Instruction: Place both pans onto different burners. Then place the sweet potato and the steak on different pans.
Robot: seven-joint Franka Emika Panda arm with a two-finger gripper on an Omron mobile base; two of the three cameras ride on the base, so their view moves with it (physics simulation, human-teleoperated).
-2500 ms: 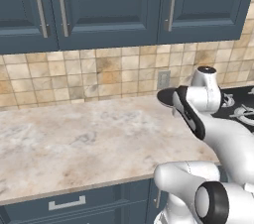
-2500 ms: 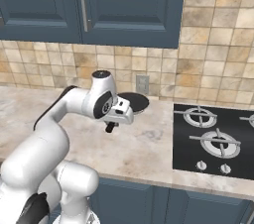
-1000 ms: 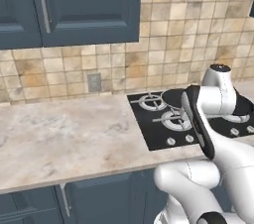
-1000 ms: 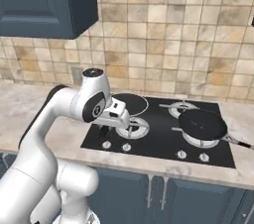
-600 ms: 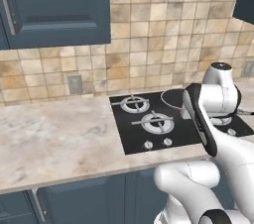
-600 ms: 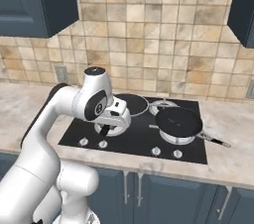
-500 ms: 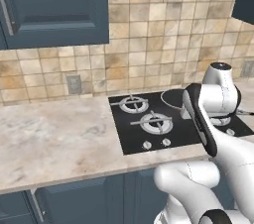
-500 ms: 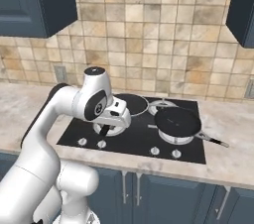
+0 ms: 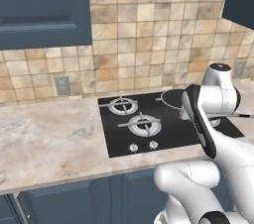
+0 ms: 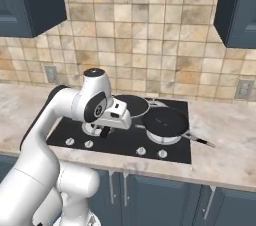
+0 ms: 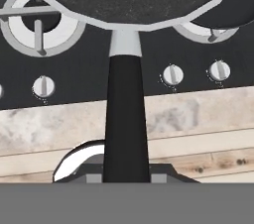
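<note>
I have the second pan in hand, carried by its long black handle; the gripper is clamped shut on that handle, which in the hand view runs straight up from between the finger tips to the pan's rim. The first pan already sits on the front right burner, its thin handle pointing off toward 4 o'clock over the counter. So I judge I'm about midway through the task or later: one pan set down, one held above the cooktop.

In the right base view the held pan hangs at about 10 o'clock from the placed one, their rims close or overlapping; I cannot tell whether they touch. The next move, as I read it, calls for lowering this pan level onto a free burner and keeping its rim clear of the other pan before I release.

Both pans are round, shallow and matte black, with a faintly grainy floor. The burners are silver-grey rings under cross-shaped grates, set in glossy black glass with small white knobs along the front. The counter is mottled beige stone.
</note>
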